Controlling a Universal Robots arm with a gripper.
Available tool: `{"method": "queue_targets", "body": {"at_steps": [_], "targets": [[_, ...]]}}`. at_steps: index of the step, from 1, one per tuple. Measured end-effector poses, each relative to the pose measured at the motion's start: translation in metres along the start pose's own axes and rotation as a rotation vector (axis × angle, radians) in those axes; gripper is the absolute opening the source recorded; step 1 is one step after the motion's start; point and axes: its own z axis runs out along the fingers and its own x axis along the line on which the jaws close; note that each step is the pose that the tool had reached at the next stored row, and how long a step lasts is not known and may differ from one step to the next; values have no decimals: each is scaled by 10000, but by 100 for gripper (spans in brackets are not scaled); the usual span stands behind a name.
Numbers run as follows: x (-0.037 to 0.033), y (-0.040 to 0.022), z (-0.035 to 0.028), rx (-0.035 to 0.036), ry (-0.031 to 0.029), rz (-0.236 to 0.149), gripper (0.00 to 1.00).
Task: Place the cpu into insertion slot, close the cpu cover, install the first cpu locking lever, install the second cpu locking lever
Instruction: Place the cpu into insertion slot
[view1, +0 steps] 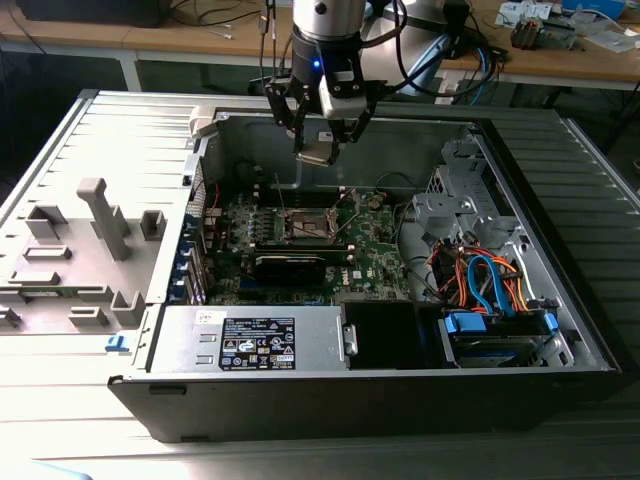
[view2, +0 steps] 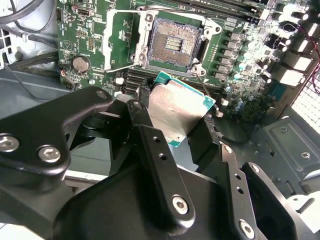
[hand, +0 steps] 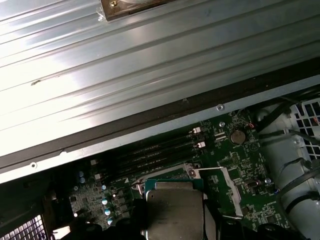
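Pincer (view1: 318, 150) clamped on cpu (view1: 316, 157) by opposite edges, hanging above socket (view1: 308, 225). Open computer case (view1: 560, 200) encloses socket, lid off. Motherboard (view1: 375, 240) surrounds socket. Socket bare, contact field exposed in second wrist view. Cpu cover (hand: 234, 192) swung open beside socket. Cpu tilted, grey metal top facing both wrist cameras, not touching socket.

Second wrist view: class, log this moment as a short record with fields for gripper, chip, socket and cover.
gripper: shut on the cpu, up above the motherboard
cpu: held in the air, metal top showing, not in the socket
socket: empty, contacts exposed
cpu cover: swung open beside the socket
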Motion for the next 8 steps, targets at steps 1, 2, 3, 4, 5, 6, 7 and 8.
{"method": "queue_targets", "body": {"at_steps": [1,2,3,4,5,6,7,8], "targets": [[0,0,0,-1,-1,24,55],[0,0,1,-1,-2,43,55],[0,0,1,-1,-3,62,55],[0,0,2,-2,-5,107,55],[0,0,2,-2,-7,134,55],[0,0,2,-3,-8,154,55],[0,0,3,-4,-10,190,55],[0,0,3,-4,-12,221,55]]}}
